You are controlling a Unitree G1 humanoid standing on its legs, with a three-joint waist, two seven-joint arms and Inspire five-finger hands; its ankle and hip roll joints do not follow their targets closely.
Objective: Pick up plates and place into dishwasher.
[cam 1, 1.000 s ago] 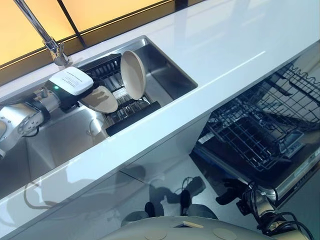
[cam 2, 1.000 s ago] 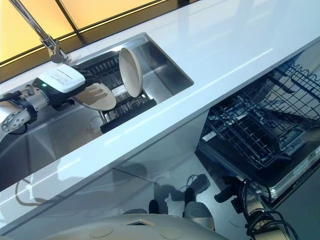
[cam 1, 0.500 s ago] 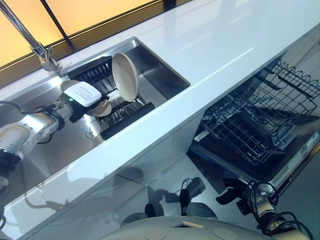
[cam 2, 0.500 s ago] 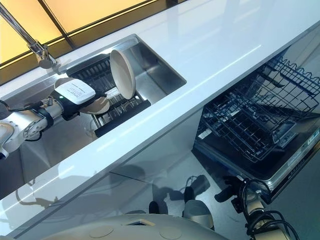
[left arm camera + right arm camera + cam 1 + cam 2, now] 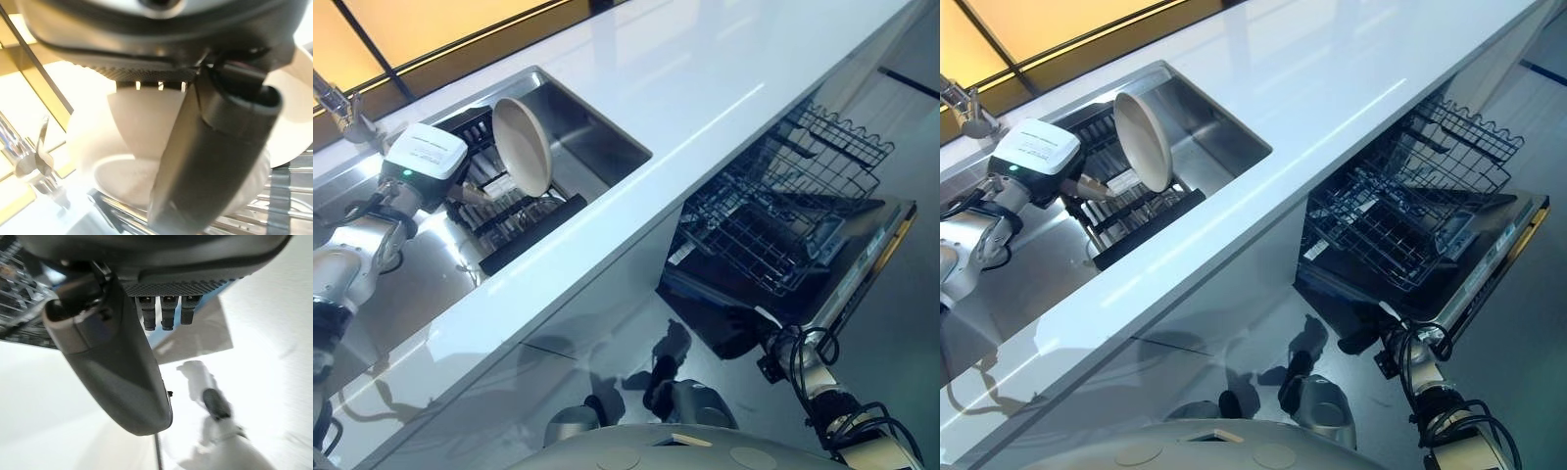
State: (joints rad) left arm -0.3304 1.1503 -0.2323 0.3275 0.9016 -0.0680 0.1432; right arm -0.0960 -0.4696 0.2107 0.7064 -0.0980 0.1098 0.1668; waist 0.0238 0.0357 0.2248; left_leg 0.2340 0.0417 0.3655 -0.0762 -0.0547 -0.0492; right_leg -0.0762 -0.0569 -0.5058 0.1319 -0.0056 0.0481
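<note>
My left hand [image 5: 205,161] is down in the sink at the left end of the black dish rack [image 5: 524,233]. Its thumb lies across the face of a beige plate [image 5: 117,181] with the fingers behind it, so the plate is pinched. From above, that plate shows as a thin edge [image 5: 470,193] under my wrist. A second beige plate [image 5: 522,147] stands upright in the rack just to the right. My right hand [image 5: 112,372] hangs low by the open dishwasher with relaxed fingers, holding nothing.
The steel sink [image 5: 602,147] is set into a long white countertop [image 5: 705,69], with a faucet [image 5: 337,103] at its far left. Lower right, the dishwasher door [image 5: 867,259] is folded down and its wire rack [image 5: 769,225] is pulled out.
The camera has swung, shifting the whole scene left. My left hand stays at the rack; its plate showed a broad face a second ago and now shows just an edge.
</note>
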